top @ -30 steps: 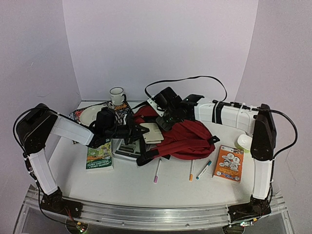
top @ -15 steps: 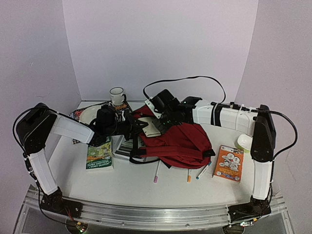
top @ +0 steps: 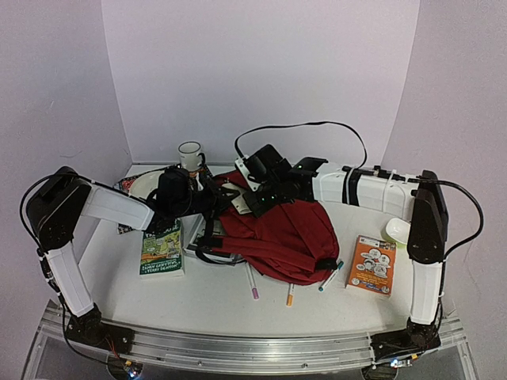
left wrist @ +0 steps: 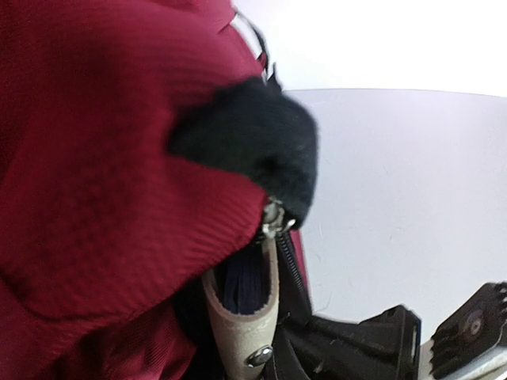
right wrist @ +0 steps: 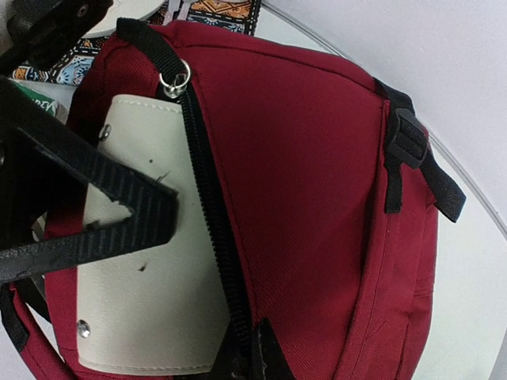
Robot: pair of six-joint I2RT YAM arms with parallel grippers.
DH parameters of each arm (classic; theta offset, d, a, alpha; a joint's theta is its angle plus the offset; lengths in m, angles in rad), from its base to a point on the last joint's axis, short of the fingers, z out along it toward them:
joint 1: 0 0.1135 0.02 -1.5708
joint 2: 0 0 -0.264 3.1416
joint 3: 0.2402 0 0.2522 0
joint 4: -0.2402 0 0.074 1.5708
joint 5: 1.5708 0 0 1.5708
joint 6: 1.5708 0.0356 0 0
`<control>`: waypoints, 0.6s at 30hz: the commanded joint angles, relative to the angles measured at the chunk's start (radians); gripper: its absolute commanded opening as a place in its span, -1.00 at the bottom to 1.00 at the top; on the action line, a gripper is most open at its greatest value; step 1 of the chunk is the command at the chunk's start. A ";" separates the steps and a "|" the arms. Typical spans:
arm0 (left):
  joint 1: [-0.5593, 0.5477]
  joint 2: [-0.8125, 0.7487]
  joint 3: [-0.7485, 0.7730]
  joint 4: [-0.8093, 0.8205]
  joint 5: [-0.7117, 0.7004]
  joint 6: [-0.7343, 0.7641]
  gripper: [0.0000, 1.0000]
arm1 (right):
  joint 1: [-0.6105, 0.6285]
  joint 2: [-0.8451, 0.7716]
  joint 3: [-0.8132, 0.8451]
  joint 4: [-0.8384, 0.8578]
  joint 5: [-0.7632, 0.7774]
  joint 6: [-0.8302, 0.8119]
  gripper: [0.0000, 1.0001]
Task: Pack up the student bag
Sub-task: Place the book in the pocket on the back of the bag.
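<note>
The student bag (top: pixel 281 229) is a dark red backpack lying mid-table, its lower end slumped toward the front edge. Only my right gripper grips its top rim at the back. My left gripper (top: pixel 215 204) is shut on a beige case from the left, and red fabric (left wrist: pixel 95 174) fills its wrist view beside that beige patch (left wrist: pixel 245 317). My right gripper (top: pixel 255 199) is shut on the black zipper edge (right wrist: pixel 210 214); its dark tips (right wrist: pixel 252 352) pinch the seam next to the beige patch (right wrist: pixel 142 261). A ribbed black finger (right wrist: pixel 103 210) of the left gripper crosses that patch.
A green book (top: pixel 162 249) and another book (top: pixel 200 241) lie left of the bag. An orange book (top: pixel 371 265) lies at right, near a small bowl (top: pixel 396 229). Three markers (top: pixel 255 283) (top: pixel 289 294) (top: pixel 331 275) lie by the bag's front. A mug (top: pixel 189 155) and plate (top: pixel 149 187) stand at the back left.
The bag has swung and slid toward the front, nudging the markers forward. The beige patch now shows less in the top view. Both grippers have kept their hold and shifted slightly left.
</note>
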State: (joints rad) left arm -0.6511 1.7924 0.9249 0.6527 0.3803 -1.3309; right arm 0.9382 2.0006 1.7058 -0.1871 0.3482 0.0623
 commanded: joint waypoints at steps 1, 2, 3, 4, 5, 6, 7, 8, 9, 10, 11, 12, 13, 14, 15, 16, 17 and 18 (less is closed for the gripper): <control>-0.025 -0.011 0.100 0.066 -0.086 0.047 -1.00 | 0.024 -0.068 0.013 0.059 -0.094 0.040 -1.00; -0.032 -0.006 0.109 0.066 -0.095 0.054 -1.00 | 0.024 -0.067 0.015 0.064 -0.105 0.039 -1.00; -0.037 0.002 0.118 0.067 -0.097 0.057 -1.00 | 0.024 -0.065 0.019 0.068 -0.114 0.038 -1.00; -0.042 0.012 0.128 0.066 -0.094 0.060 -1.00 | 0.024 -0.064 0.024 0.070 -0.127 0.035 -1.00; -0.047 0.023 0.137 0.066 -0.089 0.063 -1.00 | 0.024 -0.063 0.028 0.071 -0.136 0.033 -1.00; -0.050 0.033 0.141 0.066 -0.088 0.064 -1.00 | 0.024 -0.062 0.032 0.071 -0.140 0.032 -1.00; -0.054 0.040 0.142 0.066 -0.092 0.065 -1.00 | 0.024 -0.064 0.034 0.072 -0.142 0.030 -1.00; -0.059 0.047 0.139 0.065 -0.100 0.069 -1.00 | 0.025 -0.067 0.034 0.076 -0.144 0.027 -1.00; -0.064 0.052 0.136 0.064 -0.113 0.075 -1.00 | 0.024 -0.071 0.033 0.080 -0.145 0.026 -1.00; -0.068 0.058 0.134 0.065 -0.124 0.079 -1.00 | 0.024 -0.075 0.033 0.084 -0.146 0.024 -1.00; -0.072 0.063 0.135 0.065 -0.133 0.082 -1.00 | 0.024 -0.078 0.034 0.087 -0.150 0.023 -1.00; -0.075 0.069 0.138 0.065 -0.141 0.088 -1.00 | 0.024 -0.080 0.034 0.090 -0.155 0.022 -1.00; -0.078 0.077 0.145 0.064 -0.154 0.098 -1.00 | 0.024 -0.080 0.035 0.093 -0.162 0.021 -1.00; -0.084 0.088 0.153 0.065 -0.160 0.111 -0.98 | 0.024 -0.078 0.034 0.095 -0.165 0.019 -1.00; -0.086 0.098 0.164 0.065 -0.157 0.117 -0.92 | 0.024 -0.076 0.033 0.096 -0.160 0.017 -1.00; -0.089 0.106 0.174 0.065 -0.150 0.121 -0.84 | 0.024 -0.073 0.030 0.097 -0.147 0.014 -1.00; -0.090 0.113 0.180 0.065 -0.141 0.126 -0.77 | 0.024 -0.070 0.026 0.097 -0.129 0.011 -1.00; -0.090 0.116 0.178 0.065 -0.134 0.130 -0.67 | 0.024 -0.070 0.020 0.097 -0.111 0.006 -1.00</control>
State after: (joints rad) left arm -0.7204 1.8866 1.0291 0.6305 0.2339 -1.2441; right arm 0.9373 1.9995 1.7058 -0.1716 0.2498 0.0823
